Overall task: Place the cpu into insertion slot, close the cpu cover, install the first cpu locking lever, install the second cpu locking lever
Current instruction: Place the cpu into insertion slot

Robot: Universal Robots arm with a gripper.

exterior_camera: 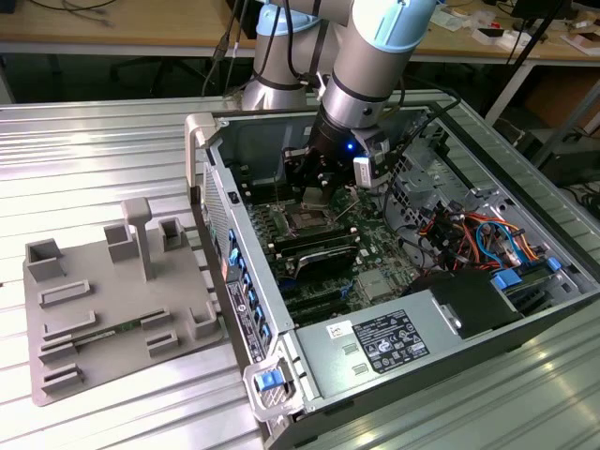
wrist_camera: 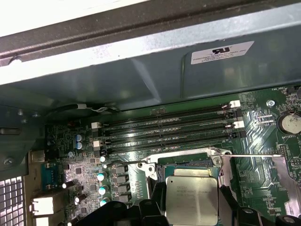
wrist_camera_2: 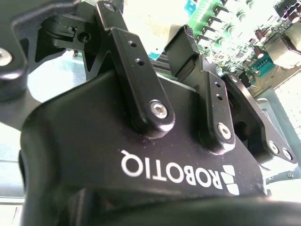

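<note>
Only the first step is in hand, by my reading. In the exterior view the gripper [exterior_camera: 307, 201] reaches down inside the open computer case [exterior_camera: 281, 323], directly above the insertion slot [exterior_camera: 307, 223]. In the first wrist view the cpu [wrist_camera: 192, 200] lies flat with its dull silver top up, and the dark fingers [wrist_camera: 158, 202] sit narrow against two opposite edges, so the gripper appears to be holding it. The chip is squarely over the slot, whose metal rim [wrist_camera: 188, 162] shows just past its far edge. Whether it is fully seated on the pins or a little above them I cannot tell.

Nothing lies over the chip's top, so the cover is not yet closed, and I cannot pick it out with certainty. A thin wire lever [wrist_camera: 251, 156] runs out sideways from one corner of the slot and seems unlatched. Both locking steps look undone. The long black memory slots [wrist_camera: 164, 134] lie just beyond the slot.
</note>
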